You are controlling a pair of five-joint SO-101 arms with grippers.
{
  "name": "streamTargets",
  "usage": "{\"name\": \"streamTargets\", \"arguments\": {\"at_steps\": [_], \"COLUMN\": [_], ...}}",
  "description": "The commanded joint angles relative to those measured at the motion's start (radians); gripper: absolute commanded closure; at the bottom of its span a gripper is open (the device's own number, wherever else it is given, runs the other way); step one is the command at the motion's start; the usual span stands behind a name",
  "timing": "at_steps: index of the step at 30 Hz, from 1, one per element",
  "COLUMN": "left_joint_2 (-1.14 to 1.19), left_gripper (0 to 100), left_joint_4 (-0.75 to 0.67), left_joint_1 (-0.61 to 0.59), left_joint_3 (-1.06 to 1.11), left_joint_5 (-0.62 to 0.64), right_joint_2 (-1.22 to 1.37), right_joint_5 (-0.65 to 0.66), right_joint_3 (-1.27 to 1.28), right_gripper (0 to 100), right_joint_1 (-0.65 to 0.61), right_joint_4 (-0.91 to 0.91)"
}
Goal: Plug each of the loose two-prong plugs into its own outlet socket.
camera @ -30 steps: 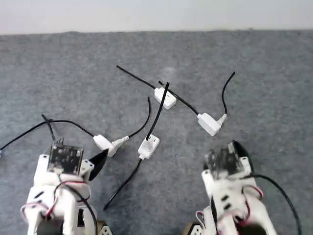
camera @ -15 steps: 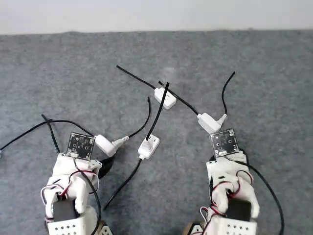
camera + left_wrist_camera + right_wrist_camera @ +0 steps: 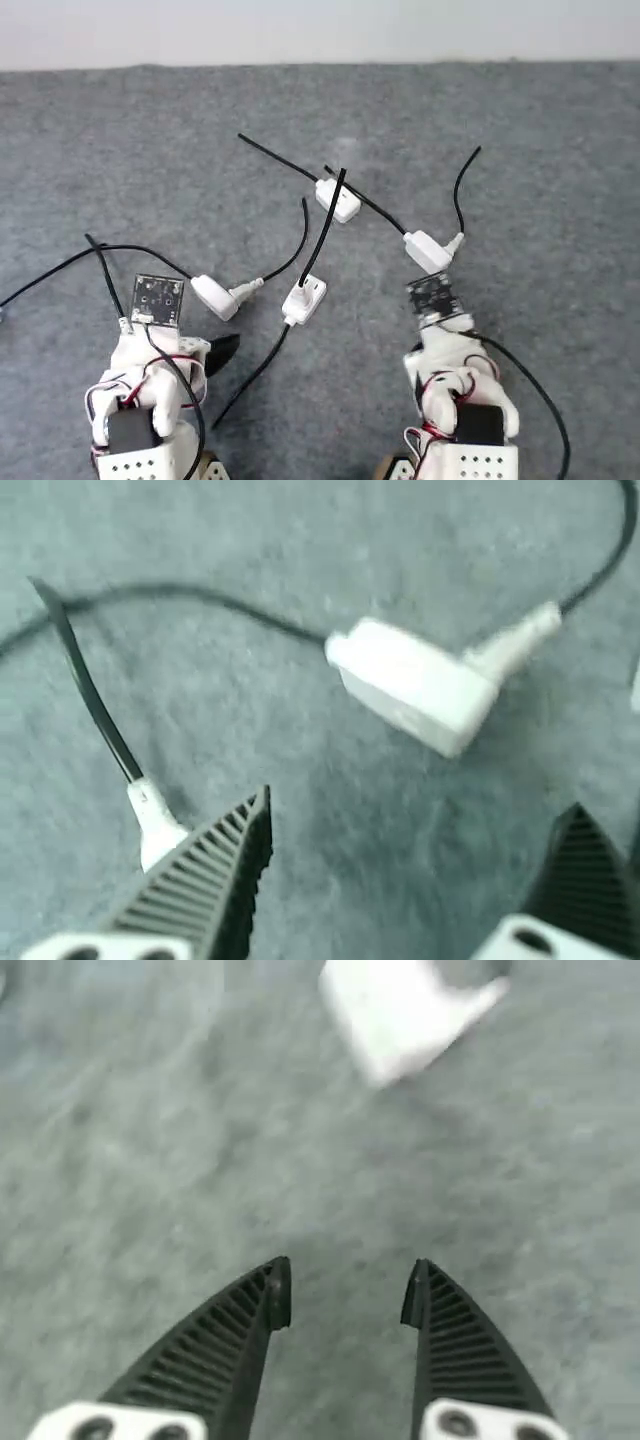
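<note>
**Ahead of left jaws: white block (image 3: 213, 296), crosswise**

At lower left of the high view the left jaws stand apart, the white block just beyond them, its long axis roughly spanning their gap. The right jaws, also apart, face a second block (image 3: 427, 251).

a grey felt-like table top (image 3: 120, 150) carries several white plug pieces scattered on thin black cords (image 3: 275, 156), among them the left piece (image 3: 215, 296), the middle piece (image 3: 304, 298), the back piece (image 3: 338, 200) and the right piece (image 3: 428, 251).
</note>
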Motion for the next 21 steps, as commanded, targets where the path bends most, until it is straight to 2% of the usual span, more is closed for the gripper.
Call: {"name": "streamTargets", "arguments": {"at_steps": [1,4,11,16,21], "left_joint_2": [-0.011,-0.011,-0.011,-0.011,-0.011], "left_gripper": [59,59,59,59,59], "left_joint_4": [0.037,0.037,0.037,0.037,0.037], "left_joint_1": [-0.015,-0.014,-0.015,-0.015,-0.015], "left_joint_3": [-0.005,-0.005,-0.005,-0.005,-0.005], "left_joint_5": [0.017,0.017,0.017,0.017,0.017], "right_joint_2": [-0.007,0.002,-0.007,-0.007,-0.008], "right_joint_5": [0.061,0.155,0.161,0.157,0.160], "right_joint_3": [0.021,0.021,0.021,0.021,0.021], "right_gripper": [80.9,81.6,90.5,90.4,90.4], "right_joint_1": [-0.008,0.027,0.168,0.185,0.140], "right_joint_4": [0.051,0.053,0.061,0.061,0.061]}}
